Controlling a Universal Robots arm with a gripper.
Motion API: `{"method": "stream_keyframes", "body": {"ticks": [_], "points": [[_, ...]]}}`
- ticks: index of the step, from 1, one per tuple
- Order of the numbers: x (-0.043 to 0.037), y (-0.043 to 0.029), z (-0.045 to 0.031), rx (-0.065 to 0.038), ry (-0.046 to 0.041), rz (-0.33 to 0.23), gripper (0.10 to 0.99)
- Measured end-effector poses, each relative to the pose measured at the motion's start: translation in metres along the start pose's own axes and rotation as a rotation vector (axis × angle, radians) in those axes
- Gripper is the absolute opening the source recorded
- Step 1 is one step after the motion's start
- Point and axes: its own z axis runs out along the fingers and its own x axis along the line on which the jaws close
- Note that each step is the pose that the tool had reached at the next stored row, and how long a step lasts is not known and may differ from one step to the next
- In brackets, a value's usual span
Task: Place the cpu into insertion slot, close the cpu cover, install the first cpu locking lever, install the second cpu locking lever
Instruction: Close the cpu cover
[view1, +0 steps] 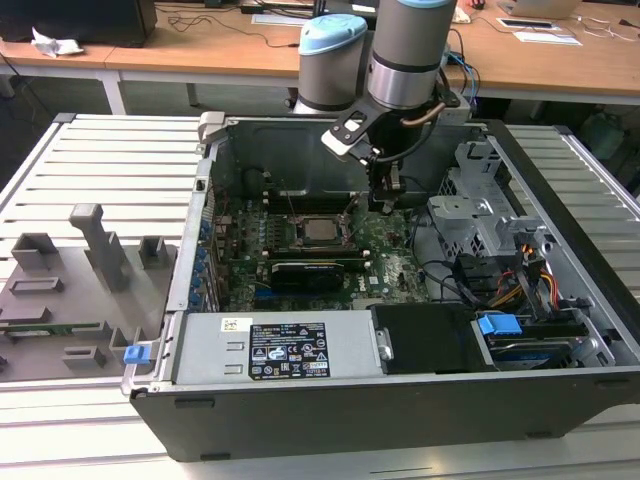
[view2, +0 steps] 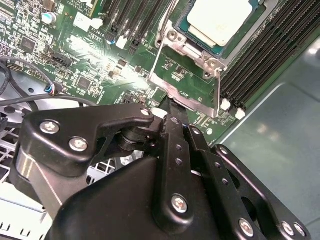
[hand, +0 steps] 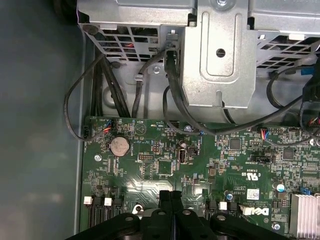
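now at the cover's free edge, cpu seated

end effector (view2: 171, 106) fingers together, tip right at the near rail of the cpu cover (view2: 156, 60), contact unclear. cover stands open on this side, cpu (view2: 220, 20) just beyond it in the insertion slot (view2: 175, 37). memory slots (view2: 265, 55) flank the socket, so room looks tight.

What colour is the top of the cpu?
The cpu has a pale silver-grey metal top; the second wrist view shows it best.
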Motion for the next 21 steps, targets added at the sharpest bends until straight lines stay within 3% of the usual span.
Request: {"method": "stream_keyframes", "body": {"ticks": [21], "points": [[0.0004,-0.0099,-0.0002,0.000,0.0001,0.000,0.106]]}}
